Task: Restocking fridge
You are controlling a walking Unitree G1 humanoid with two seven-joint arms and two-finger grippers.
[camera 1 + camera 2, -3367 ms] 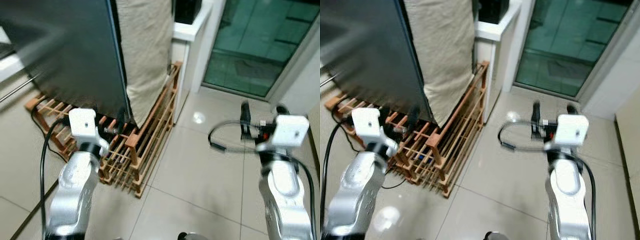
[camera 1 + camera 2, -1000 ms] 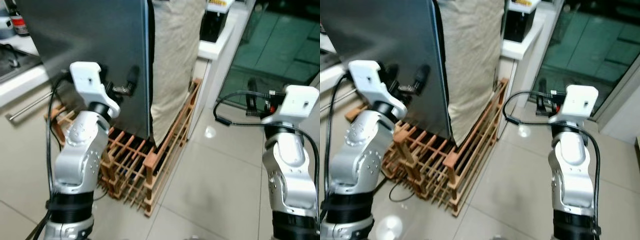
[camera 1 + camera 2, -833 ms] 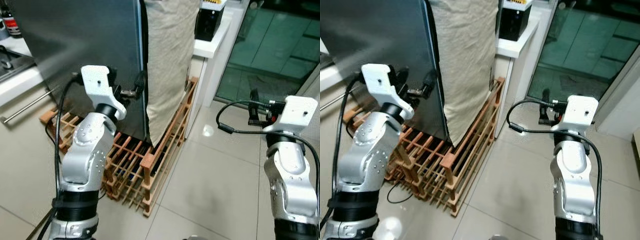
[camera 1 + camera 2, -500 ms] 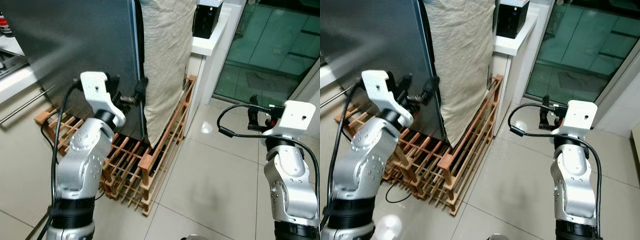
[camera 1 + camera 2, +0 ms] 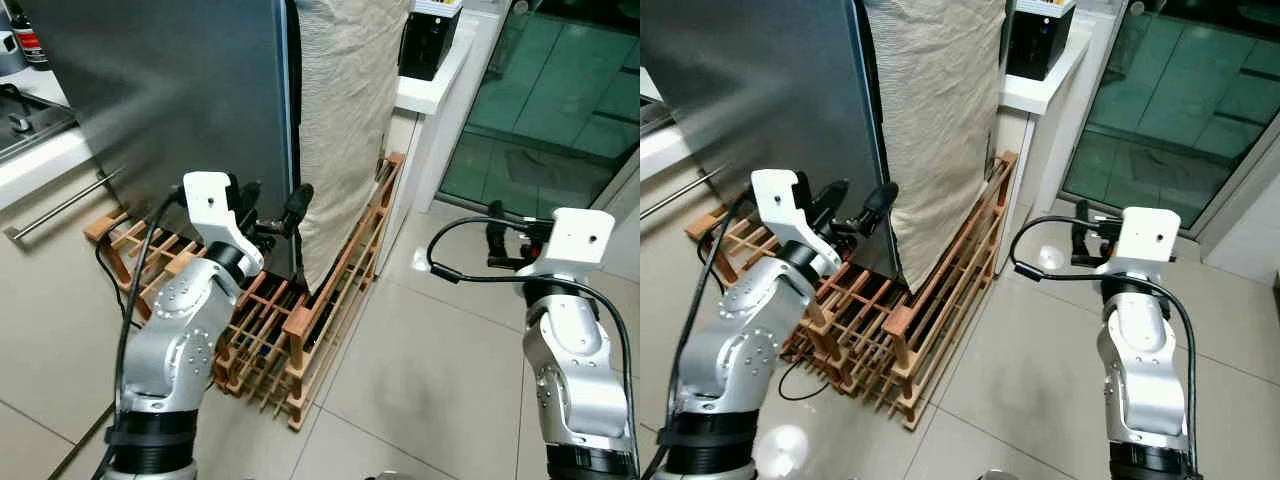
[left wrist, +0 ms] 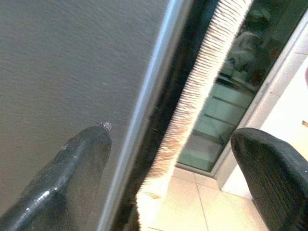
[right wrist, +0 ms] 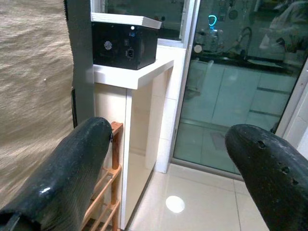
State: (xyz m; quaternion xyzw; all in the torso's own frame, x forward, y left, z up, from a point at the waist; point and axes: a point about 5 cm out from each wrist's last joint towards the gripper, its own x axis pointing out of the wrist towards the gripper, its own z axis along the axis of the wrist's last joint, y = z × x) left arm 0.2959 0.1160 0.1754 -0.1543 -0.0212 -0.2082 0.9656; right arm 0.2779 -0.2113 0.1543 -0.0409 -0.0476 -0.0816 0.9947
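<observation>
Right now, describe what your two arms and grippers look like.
Both arms are silver, rounded metal segments with dark joint rings, each topped by a white boxy wrist block. A black cable loops to each wrist. The left gripper and right gripper each have two long black fingers with a dimpled, textured surface.

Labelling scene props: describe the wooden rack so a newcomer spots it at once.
Start at the tall dark fridge door. A beige cloth hangs beside its edge. On the tiled floor under both sits the wooden rack, an orange-brown lattice of slats, the scene's one openwork wooden piece.
</observation>
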